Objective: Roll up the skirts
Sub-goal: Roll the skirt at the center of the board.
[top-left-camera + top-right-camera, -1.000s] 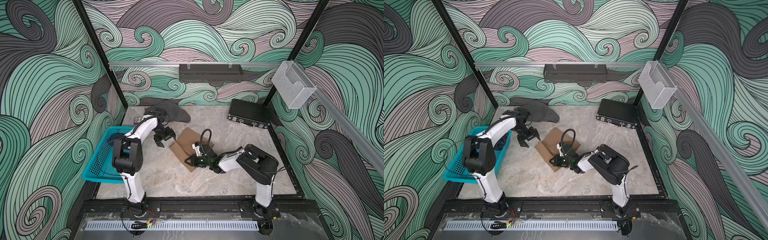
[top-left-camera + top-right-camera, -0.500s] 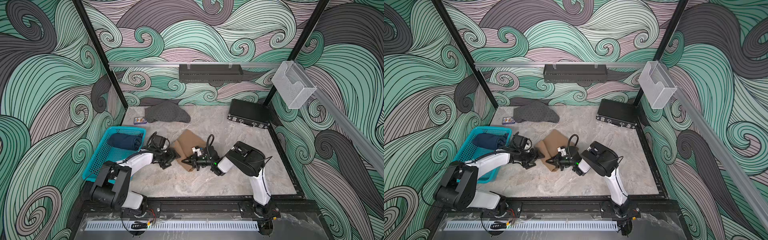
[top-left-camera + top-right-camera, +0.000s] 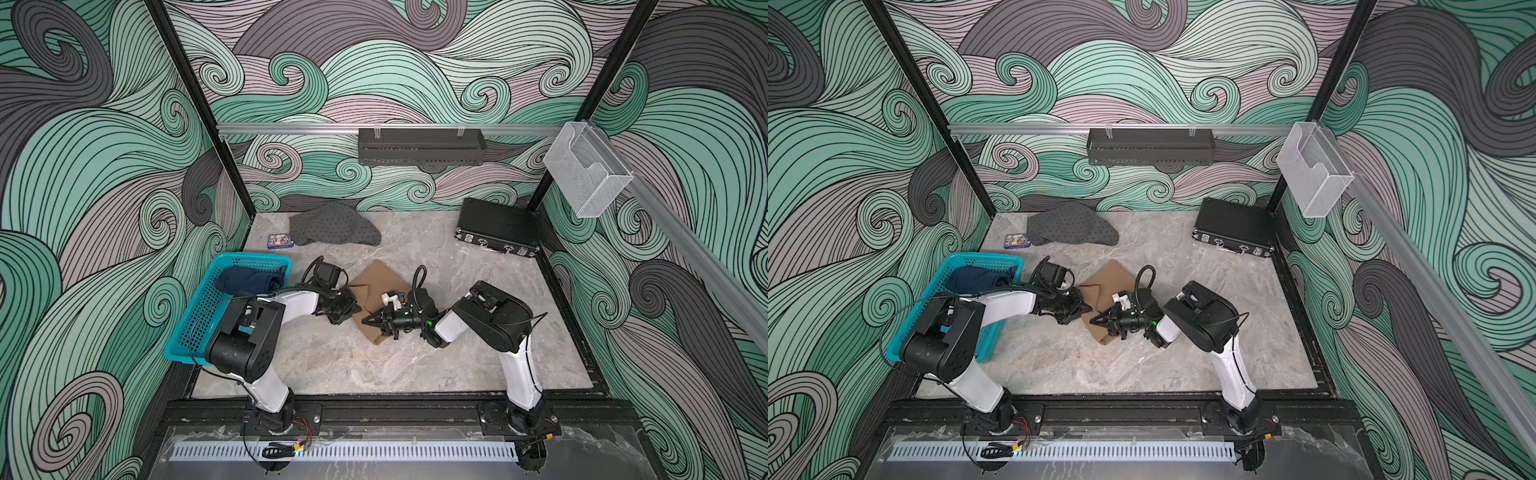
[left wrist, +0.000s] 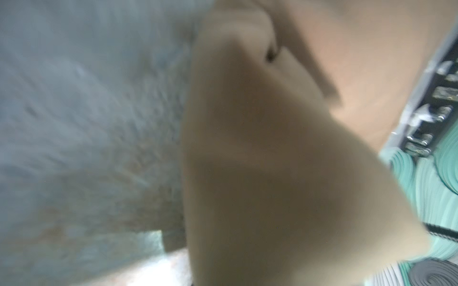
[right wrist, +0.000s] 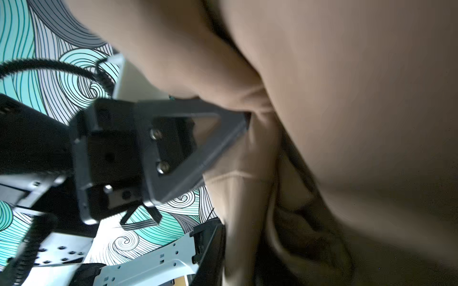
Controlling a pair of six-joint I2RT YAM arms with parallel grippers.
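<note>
Tan-brown skirt (image 3: 376, 278): half-folded.
Left end effector (image 3: 351, 309): clenched on its edge.
Right end effector (image 3: 366, 321): state unclear.
Roll: keep tight, even.

Plain tan-brown cloth skirt (image 3: 376, 276) lies mid-surface (image 3: 415, 365), folded over itself, with one edge bunched into soft folds. Dark grey cloth skirt with small black dots (image 3: 332, 226) lies crumpled and unrolled at back left. Dark blue denim skirt (image 3: 249, 280) sits bundled inside the teal perforated plastic basket (image 3: 187, 332).

Teal basket (image 3: 253, 261) at left edge; black case (image 3: 494, 226) back right; small blue box (image 3: 280, 240) back left.
</note>
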